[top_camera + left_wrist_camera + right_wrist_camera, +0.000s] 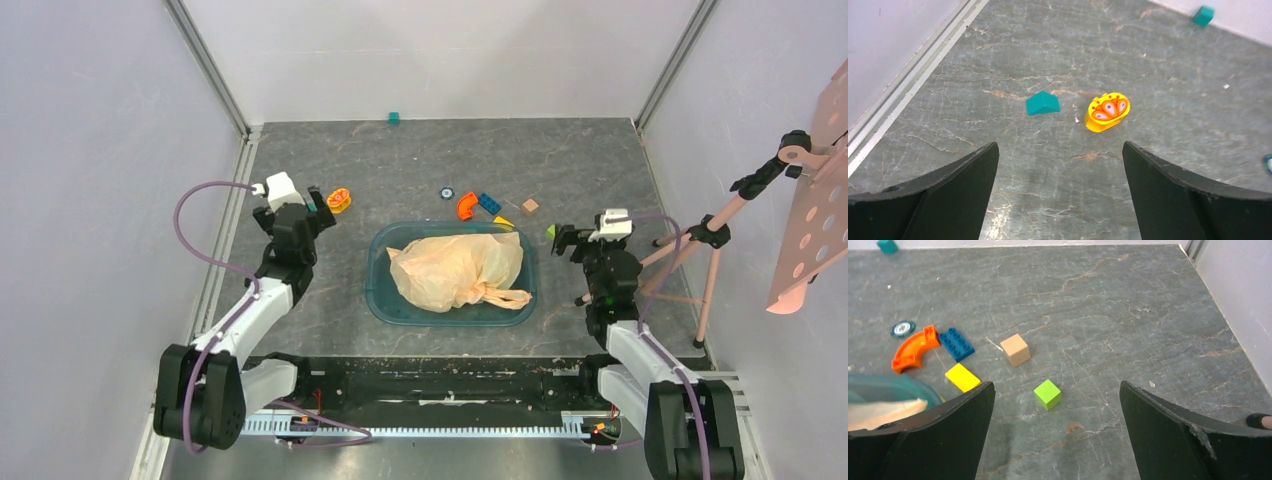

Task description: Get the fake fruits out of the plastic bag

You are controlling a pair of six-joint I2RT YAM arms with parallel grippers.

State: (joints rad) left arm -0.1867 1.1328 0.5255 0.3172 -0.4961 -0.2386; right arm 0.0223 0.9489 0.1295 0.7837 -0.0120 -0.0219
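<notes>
Top external view is showing the plastic bag (455, 270) lying bunched in the teal tub (385, 300) at mid-table, its long axis running left to right and its handle loops trailing near-right. No fake fruits are showing through it. The right gripper (563, 240) is hanging just right of the tub, jaws wide and empty, and it looks the nearer one. The left gripper (322, 208), equally wide and empty, is sitting farther left by an orange-yellow ring toy (339, 200).

We are looking at a dark grey, marble-veined tabletop (600, 170) that is sitting between pale lilac walls (90, 150). Metal rails (207, 65) are running up the back corners, and a pink tripod (708, 290) is standing at the right, carrying a perforated board (815, 230).
</notes>
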